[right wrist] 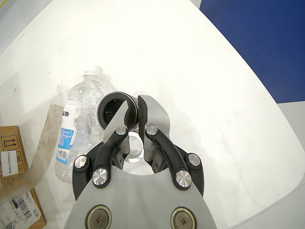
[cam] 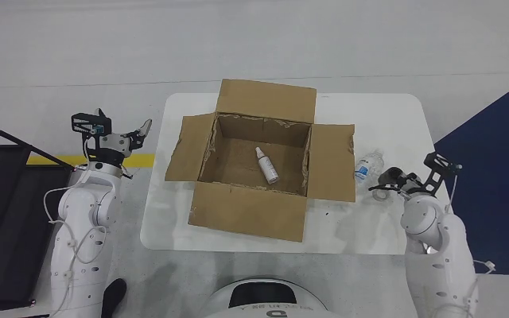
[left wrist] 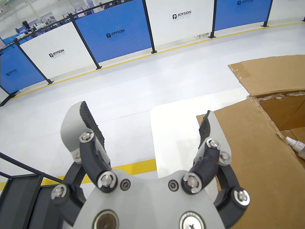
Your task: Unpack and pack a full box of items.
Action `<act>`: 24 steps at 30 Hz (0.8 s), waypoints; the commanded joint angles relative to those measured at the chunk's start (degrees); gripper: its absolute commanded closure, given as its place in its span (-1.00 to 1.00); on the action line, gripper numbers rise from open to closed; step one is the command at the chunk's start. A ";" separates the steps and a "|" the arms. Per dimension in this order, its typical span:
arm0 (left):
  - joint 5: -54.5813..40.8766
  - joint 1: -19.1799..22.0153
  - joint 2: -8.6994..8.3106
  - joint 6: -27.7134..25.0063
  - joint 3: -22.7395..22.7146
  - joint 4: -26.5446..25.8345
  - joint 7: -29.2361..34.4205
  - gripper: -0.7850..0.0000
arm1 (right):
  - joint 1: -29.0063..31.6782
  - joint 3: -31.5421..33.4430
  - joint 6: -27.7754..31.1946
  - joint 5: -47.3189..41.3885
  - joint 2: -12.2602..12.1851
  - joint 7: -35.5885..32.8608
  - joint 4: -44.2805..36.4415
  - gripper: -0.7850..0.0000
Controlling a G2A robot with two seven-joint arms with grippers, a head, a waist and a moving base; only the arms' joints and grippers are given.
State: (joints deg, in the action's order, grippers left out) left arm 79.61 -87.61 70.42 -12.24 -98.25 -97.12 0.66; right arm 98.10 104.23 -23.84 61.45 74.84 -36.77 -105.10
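Note:
An open cardboard box [cam: 246, 211] stands mid-table with all flaps spread. A small white bottle [cam: 266, 164] lies on its floor, seen too in the left wrist view [left wrist: 296, 145] past the box flap [left wrist: 243, 144]. Right of the box lies a clear water bottle [cam: 366, 168] [right wrist: 71, 129] on its side. Beside it, near the table's right edge, my right gripper [cam: 387, 191] [right wrist: 135, 104] is shut on the wall of a dark, cup-like cylinder, one finger inside it. My left gripper [cam: 141, 131] [left wrist: 145, 111] hangs open and holds nothing, off the table's left edge.
The white table [cam: 382, 119] has bare room behind and right of the box. A black rack [cam: 16, 199] stands on the floor at the left. A blue floor area [cam: 485, 143] lies beyond the right edge. Fence panels [left wrist: 119, 34] close off the room.

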 commanded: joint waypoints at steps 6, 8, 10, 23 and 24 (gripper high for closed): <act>0.00 0.00 0.00 0.00 0.00 0.00 0.00 -1.00 | 3.16 1.82 0.20 -1.76 0.16 1.66 -3.50 1.00; 0.00 0.00 0.00 0.00 0.00 0.00 0.00 -1.00 | 4.34 2.54 0.55 -2.56 0.22 2.29 -4.58 1.00; 0.00 0.00 0.00 0.00 0.00 0.00 0.00 -1.00 | 5.16 2.85 0.96 -2.91 0.26 2.74 -5.01 1.00; 0.00 0.00 0.00 0.00 0.00 0.00 0.00 -1.00 | 9.21 4.94 4.58 -6.18 0.60 8.90 -8.94 -1.00; 0.00 0.00 0.00 0.00 0.00 0.00 0.00 -1.00 | 9.21 4.94 4.58 -6.18 0.60 8.90 -8.94 -1.00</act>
State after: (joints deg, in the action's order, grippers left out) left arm 79.61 -87.61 70.42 -12.24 -98.25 -97.12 0.66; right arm 107.33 109.19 -19.24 55.25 75.45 -27.85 -114.06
